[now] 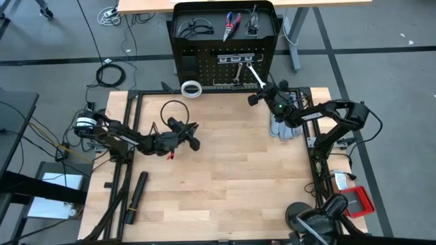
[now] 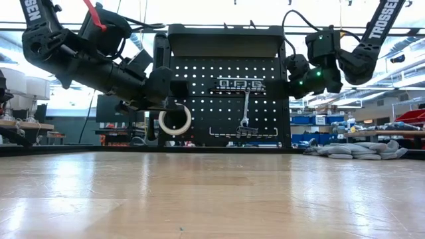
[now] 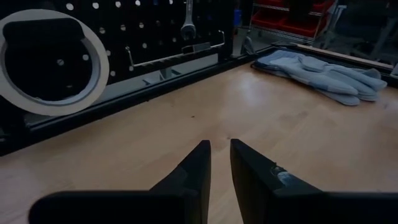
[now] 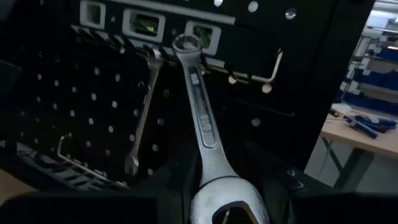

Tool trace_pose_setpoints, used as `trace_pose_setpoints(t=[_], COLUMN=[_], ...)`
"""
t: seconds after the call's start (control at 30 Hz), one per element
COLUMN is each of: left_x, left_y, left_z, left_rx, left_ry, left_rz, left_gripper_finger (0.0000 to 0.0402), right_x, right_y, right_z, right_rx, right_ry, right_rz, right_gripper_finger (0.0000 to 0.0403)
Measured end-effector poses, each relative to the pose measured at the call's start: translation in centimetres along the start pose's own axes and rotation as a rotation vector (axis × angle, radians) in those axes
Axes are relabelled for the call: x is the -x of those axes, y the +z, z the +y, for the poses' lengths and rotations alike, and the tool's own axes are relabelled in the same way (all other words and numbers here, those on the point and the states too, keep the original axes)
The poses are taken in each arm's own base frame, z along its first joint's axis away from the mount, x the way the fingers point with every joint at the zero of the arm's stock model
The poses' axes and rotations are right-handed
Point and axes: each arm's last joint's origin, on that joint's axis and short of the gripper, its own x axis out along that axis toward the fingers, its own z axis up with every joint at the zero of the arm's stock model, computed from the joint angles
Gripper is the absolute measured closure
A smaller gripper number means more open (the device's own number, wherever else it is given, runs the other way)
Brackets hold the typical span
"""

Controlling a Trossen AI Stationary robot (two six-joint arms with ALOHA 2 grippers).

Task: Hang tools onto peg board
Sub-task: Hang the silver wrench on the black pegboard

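The peg board (image 1: 225,61) stands upright at the table's far edge. My right gripper (image 1: 268,91) is just in front of it, shut on a silver wrench (image 4: 202,124) whose ring end (image 4: 185,43) is up by a hook rail. A smaller wrench (image 4: 142,118) hangs by its top end from a hook on the board. The white tape ring (image 1: 191,88) sits at the board's foot, left of centre. Glasses (image 1: 194,28) and pliers (image 1: 232,24) lie on the top shelf. My left gripper (image 3: 219,144) hovers over the table's left middle, slightly open and empty. My right gripper has the wrench by its open-jaw end (image 4: 225,202), with a finger (image 4: 177,186) on either side. The fingers come level from the table's near right, and the wrench runs on along them toward the board. It is lifted clear of the table. I cannot tell whether its ring end touches the rail.
Grey gloves (image 1: 285,126) lie at the table's right edge under my right arm. A long black cylinder (image 1: 136,196) lies near the front left corner. The black strip with white squares (image 4: 143,22) sits on the board above the hook rail.
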Motion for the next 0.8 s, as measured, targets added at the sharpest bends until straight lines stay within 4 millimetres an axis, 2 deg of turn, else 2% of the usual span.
trace_pose_setpoints(t=[0.53, 0.8], left_x=[0.0, 0.03], left_y=[-0.04, -0.17], left_z=[-0.16, -0.32], left_rx=[0.056, 0.081], left_ry=[-0.054, -0.111], left_rz=[0.018, 0.045], left_gripper_finger=[0.0334, 0.0334], right_x=[-0.51, -0.77], right_y=[-0.76, -1.05], right_z=[-0.61, -0.93], right_rx=[0.039, 0.046], right_ry=[0.005, 0.037], right_rz=[0.059, 0.075], right_gripper_finger=[0.0278, 0.0224])
